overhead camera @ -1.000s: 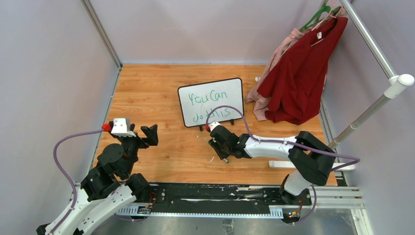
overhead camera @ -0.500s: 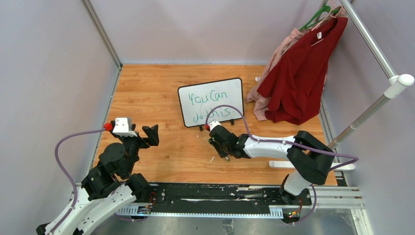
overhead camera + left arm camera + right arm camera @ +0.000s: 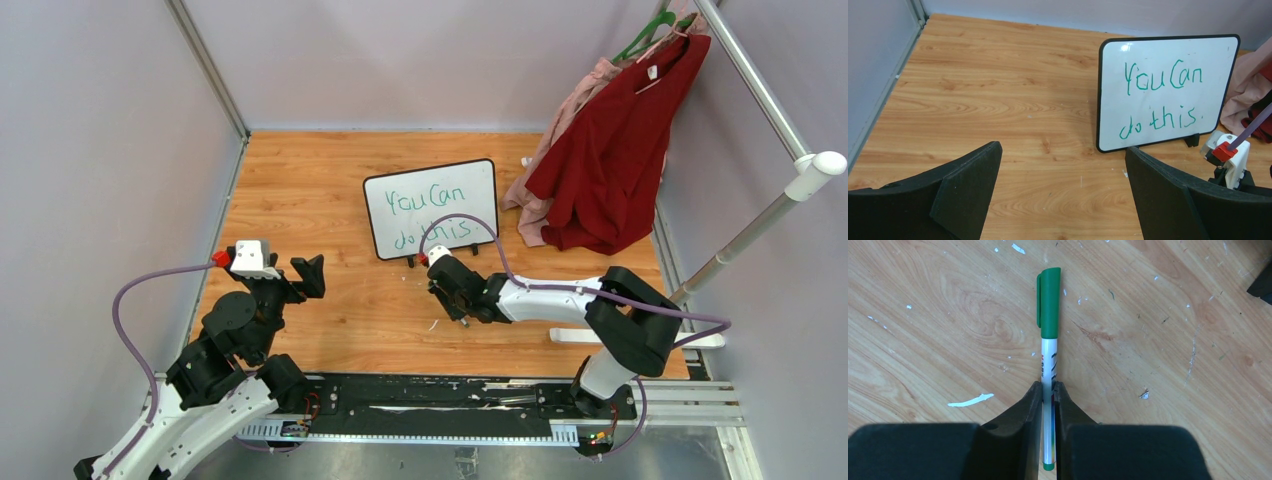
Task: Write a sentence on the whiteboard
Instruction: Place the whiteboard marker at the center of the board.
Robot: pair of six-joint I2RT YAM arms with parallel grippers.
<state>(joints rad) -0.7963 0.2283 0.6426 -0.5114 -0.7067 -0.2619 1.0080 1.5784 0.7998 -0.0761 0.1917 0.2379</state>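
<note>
Right pincer [image 3: 1049,386] seemingly tight on green marker [image 3: 1050,307]

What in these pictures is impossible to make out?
- Label on the marker: right wrist view, the right pincer covers its lower part.
- Last word of the sentence: top view, a purple cable crosses it.
- The marker itself: top view, too small, mostly under that pincer.

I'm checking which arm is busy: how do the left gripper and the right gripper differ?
The left gripper is wide open with nothing between its fingers; the right gripper is closed on the green-capped marker. The left gripper faces the whiteboard from a distance, while the right gripper points down at the wooden table. Both have black fingers.
</note>
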